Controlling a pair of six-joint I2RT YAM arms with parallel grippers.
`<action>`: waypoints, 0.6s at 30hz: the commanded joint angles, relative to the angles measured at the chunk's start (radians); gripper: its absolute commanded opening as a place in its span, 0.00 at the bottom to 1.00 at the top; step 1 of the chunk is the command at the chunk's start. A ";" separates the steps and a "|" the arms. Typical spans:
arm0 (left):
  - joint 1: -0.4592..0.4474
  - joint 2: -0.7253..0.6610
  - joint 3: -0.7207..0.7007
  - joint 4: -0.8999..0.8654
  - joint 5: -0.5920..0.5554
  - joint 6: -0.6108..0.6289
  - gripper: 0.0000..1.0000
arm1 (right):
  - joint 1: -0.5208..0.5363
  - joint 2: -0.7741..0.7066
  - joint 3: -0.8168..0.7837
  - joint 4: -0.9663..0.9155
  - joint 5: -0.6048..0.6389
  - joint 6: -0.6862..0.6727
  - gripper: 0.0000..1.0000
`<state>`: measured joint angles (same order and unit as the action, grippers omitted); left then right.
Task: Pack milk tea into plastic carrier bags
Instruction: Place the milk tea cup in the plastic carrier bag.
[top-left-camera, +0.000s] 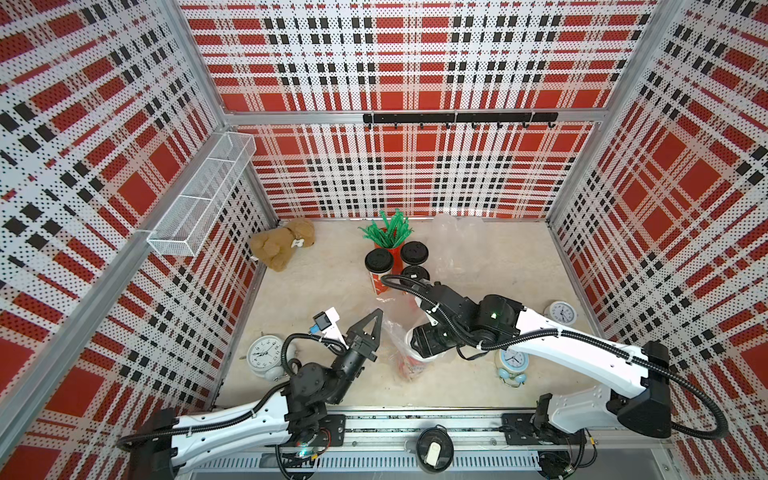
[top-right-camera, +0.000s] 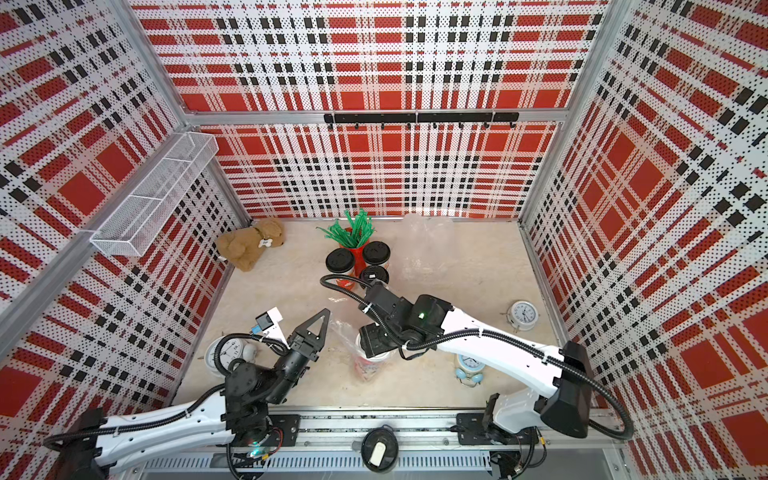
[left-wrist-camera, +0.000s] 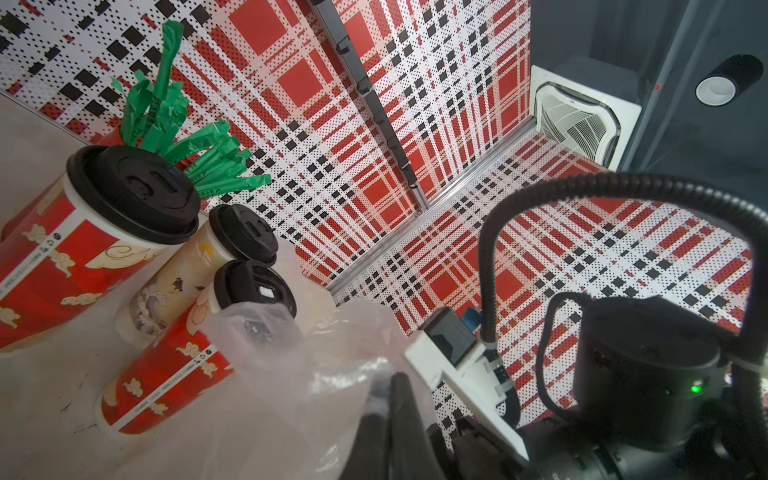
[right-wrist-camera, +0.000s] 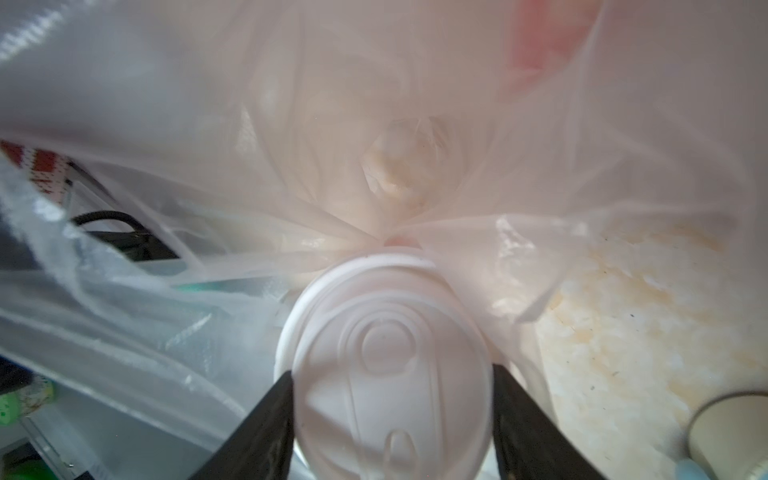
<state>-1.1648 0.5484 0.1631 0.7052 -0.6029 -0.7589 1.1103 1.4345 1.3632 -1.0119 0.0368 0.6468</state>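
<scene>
The right gripper (right-wrist-camera: 391, 374) grasps the white-lidded cup (right-wrist-camera: 374, 299) at its lid, inside the plastic carrier bag (top-left-camera: 395, 332) at the front centre. The left gripper (top-left-camera: 376, 316) is clenched on the bag's film. Three black-lidded cups (top-left-camera: 379, 262) stand behind, beside the green straws (top-left-camera: 386, 232). A blue alarm clock (top-left-camera: 512, 361) stands near, and the right arm hides most of the cup from above.
</scene>
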 joint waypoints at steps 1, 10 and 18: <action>0.002 -0.077 0.012 -0.171 -0.015 -0.036 0.00 | 0.035 0.078 0.062 -0.214 0.094 -0.035 0.38; 0.002 -0.146 0.021 -0.330 0.005 -0.075 0.00 | 0.065 0.121 0.054 -0.162 0.084 -0.024 0.53; 0.003 -0.108 0.045 -0.395 0.012 -0.092 0.00 | 0.066 0.082 0.074 -0.138 0.114 -0.058 0.90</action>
<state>-1.1648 0.4294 0.1730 0.3645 -0.5835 -0.8314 1.1721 1.5318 1.4441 -1.1061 0.1150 0.6083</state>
